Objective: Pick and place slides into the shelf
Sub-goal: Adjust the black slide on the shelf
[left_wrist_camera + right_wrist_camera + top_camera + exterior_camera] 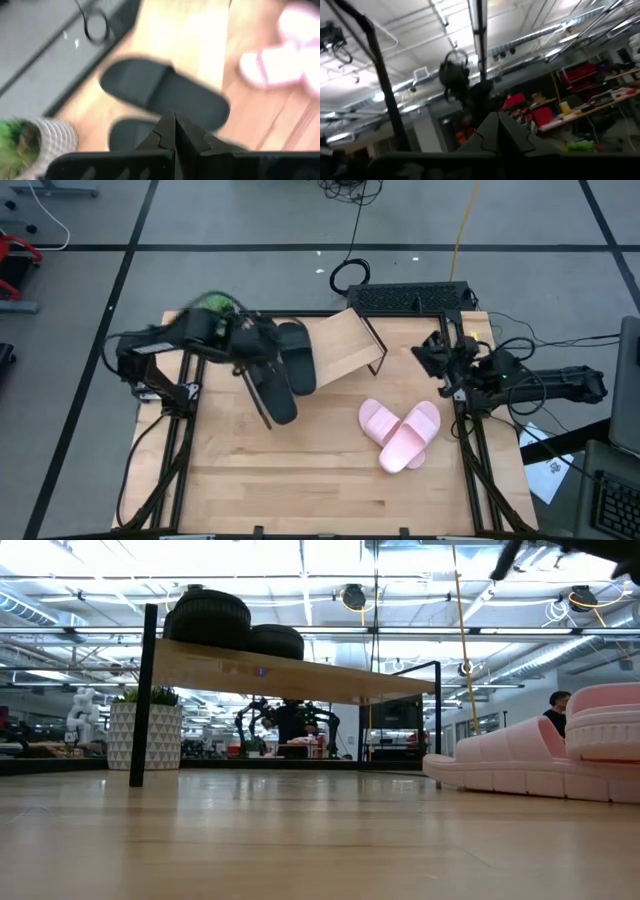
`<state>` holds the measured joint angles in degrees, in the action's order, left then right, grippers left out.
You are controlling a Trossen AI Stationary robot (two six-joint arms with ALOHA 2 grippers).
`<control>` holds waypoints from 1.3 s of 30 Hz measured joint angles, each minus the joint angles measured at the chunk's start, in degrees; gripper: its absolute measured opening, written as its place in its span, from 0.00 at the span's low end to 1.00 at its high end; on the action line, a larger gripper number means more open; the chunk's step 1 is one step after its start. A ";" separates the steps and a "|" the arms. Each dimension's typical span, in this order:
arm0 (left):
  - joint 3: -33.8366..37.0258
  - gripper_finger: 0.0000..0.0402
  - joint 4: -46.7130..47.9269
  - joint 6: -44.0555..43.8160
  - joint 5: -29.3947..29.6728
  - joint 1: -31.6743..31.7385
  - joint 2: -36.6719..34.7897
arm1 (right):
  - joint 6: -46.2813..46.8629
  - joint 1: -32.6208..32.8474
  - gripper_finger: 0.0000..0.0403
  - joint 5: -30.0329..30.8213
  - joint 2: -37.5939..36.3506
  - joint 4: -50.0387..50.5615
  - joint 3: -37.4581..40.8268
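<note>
Two black slides (285, 370) lie side by side on top of the light wooden shelf (350, 345), which stands slanted at the table's far middle. The low view shows these black slides (230, 625) resting on the shelf's top board (300, 678). The pink slides (402, 435) lie on the table to the right of centre, one partly over the other, and the pink pair (545, 755) fills the low view's right side. My left gripper (175, 125) is shut and hovers over the black slides (165, 92). My right gripper (495, 122) is shut at the table's right edge, pointing up into the room.
A green plant in a ribbed pot (32, 145) stands by the far left corner, close to my left arm (180, 340). A dark keyboard-like frame (410, 298) and cables sit beyond the far edge. Bare tabletop (300, 480) stretches along the near side.
</note>
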<state>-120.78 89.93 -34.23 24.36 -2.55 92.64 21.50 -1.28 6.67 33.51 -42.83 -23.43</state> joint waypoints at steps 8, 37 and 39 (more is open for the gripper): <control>-12.42 0.00 0.02 2.96 4.42 -0.58 -2.61 | -8.27 0.00 0.00 -8.48 20.08 18.52 -18.28; -12.86 0.01 0.09 15.91 7.44 -1.33 -13.38 | -21.78 -2.84 0.49 8.77 61.01 36.05 -49.19; -12.86 0.00 0.08 16.79 7.62 -1.33 -13.50 | -21.78 -3.31 0.49 10.07 61.49 36.40 -49.19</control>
<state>-133.64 90.02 -17.44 31.98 -3.88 79.13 -0.27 -4.59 16.74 95.00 -6.43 -72.62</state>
